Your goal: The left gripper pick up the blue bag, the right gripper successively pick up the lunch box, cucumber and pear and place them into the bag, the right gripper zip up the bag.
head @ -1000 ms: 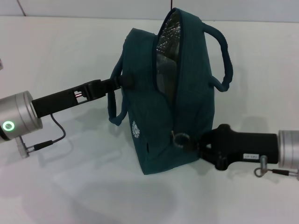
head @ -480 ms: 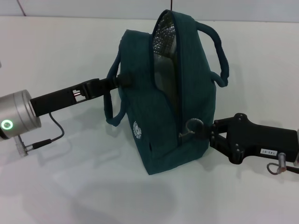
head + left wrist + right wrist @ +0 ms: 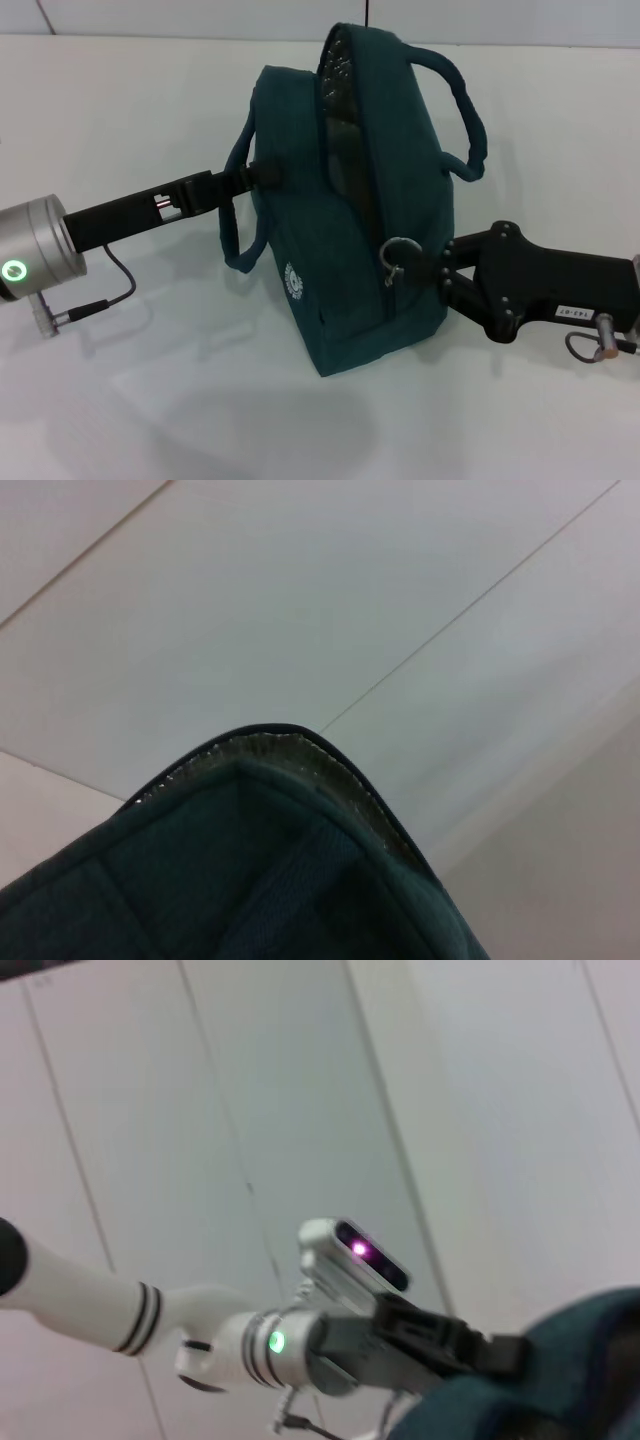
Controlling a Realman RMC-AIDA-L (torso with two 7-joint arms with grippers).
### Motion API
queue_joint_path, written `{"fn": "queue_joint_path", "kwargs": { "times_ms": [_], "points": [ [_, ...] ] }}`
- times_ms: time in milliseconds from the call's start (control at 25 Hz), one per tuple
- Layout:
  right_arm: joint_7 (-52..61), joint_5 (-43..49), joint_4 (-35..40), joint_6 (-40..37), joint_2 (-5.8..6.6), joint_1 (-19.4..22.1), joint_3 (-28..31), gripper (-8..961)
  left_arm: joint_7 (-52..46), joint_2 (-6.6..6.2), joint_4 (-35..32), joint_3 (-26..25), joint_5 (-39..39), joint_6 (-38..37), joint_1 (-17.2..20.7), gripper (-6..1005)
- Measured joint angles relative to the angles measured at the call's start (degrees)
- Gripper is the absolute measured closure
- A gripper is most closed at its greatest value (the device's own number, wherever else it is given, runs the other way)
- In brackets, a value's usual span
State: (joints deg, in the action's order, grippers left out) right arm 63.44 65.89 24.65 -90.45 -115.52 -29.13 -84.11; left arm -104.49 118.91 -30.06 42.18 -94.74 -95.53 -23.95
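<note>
Zipping the blue bag goes best if its side fabric is held taut by the clamped left hand while the ring pull, pinched by the right hand, is drawn steadily along the zipper.

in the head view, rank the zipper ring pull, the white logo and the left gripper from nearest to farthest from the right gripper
1. zipper ring pull, right at the tips of the right gripper.
2. white logo, on the blue bag side facing the robot's left.
3. left gripper, at the bag's far-side fabric.
</note>
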Motion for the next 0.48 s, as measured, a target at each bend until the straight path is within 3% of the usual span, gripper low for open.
{"fn": "queue_joint_path", "kwargs": {
  "times_ms": [480],
  "points": [
    [0.0,-0.2,0.1,-3.1,-0.05,-1.4,1.8,937,4.6,-0.39,0.0,0.0,0.0,-0.4,-0.2,875]
  ]
}}
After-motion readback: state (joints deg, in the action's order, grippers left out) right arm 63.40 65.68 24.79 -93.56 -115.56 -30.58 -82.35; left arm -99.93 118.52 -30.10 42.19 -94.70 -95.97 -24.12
